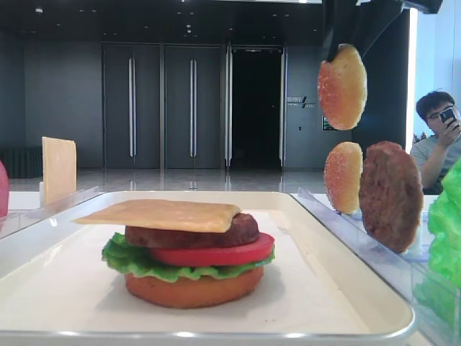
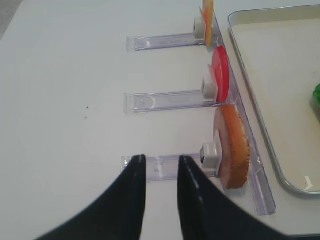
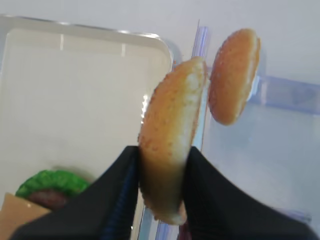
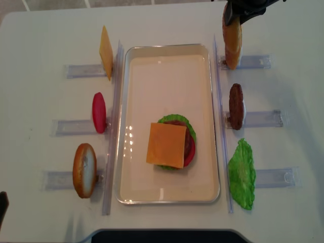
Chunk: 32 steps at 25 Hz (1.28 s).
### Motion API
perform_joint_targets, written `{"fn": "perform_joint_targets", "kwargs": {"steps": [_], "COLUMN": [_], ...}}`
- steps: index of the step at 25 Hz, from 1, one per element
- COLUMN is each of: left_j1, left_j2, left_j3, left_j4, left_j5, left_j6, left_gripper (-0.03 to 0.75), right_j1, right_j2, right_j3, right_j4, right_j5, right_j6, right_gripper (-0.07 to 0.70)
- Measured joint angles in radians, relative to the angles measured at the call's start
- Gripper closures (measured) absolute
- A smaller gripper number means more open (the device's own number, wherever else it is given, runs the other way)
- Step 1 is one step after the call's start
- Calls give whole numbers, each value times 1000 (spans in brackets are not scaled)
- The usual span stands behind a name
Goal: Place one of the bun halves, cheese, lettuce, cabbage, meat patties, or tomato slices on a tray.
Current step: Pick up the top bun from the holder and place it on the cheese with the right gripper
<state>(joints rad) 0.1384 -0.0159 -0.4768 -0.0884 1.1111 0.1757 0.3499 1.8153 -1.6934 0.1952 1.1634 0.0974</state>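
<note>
The right gripper [image 3: 162,167] is clamped on a domed top bun half [image 3: 172,135], black fingers pressing its sesame-speckled golden crust on one side and its pale, spongy cut face on the other. The bun hangs on edge, above and just outside the tray's [image 4: 212,101] far right corner. Just beyond it a second top bun half [image 3: 234,75] stands upright in a clear plastic rack [image 3: 285,95].

Inside the off-white, roll-rimmed tray sits a stack: flat orange-brown bottom bun [image 1: 193,287], frilly green lettuce [image 1: 130,259], glossy red tomato slice [image 1: 216,252], grainy dark meat patty [image 1: 180,234] and a thin square cheese slice [image 1: 162,214] on top. Right of the tray stand another patty [image 4: 236,106] and a ruffled lettuce leaf [image 4: 242,174]; left of it, a cheese slice [image 4: 106,52], a tomato slice [image 4: 98,112] and a bun [image 4: 84,170].

The left gripper [image 2: 161,172] hovers over the white table beside that bun's rack, jaws slightly apart, holding nothing.

A small sign on the far wall is unreadable.
</note>
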Motion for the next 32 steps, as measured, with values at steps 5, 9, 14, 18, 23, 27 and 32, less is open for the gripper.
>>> {"fn": "perform_joint_targets", "kwargs": {"steps": [5, 9, 14, 18, 23, 27, 32], "left_j1": [0, 0, 0, 0, 0, 0, 0], "left_j2": [0, 0, 0, 0, 0, 0, 0], "left_j3": [0, 0, 0, 0, 0, 0, 0], "left_j4": [0, 0, 0, 0, 0, 0, 0], "left_j5": [0, 0, 0, 0, 0, 0, 0], "left_j6": [0, 0, 0, 0, 0, 0, 0], "left_gripper": [552, 553, 553, 553, 553, 554, 554], "right_j1": [0, 0, 1, 28, 82, 93, 93], "right_j2": [-68, -149, -320, -512, -791, -983, -1076], "right_j3": [0, 15, 138, 309, 527, 660, 740], "right_j4": [-3, -20, -24, -28, -28, -43, -19], "right_j5": [60, 61, 59, 61, 66, 68, 72], "right_j6": [17, 45, 85, 129, 211, 270, 287], "right_gripper": [402, 402, 402, 402, 402, 402, 402]}}
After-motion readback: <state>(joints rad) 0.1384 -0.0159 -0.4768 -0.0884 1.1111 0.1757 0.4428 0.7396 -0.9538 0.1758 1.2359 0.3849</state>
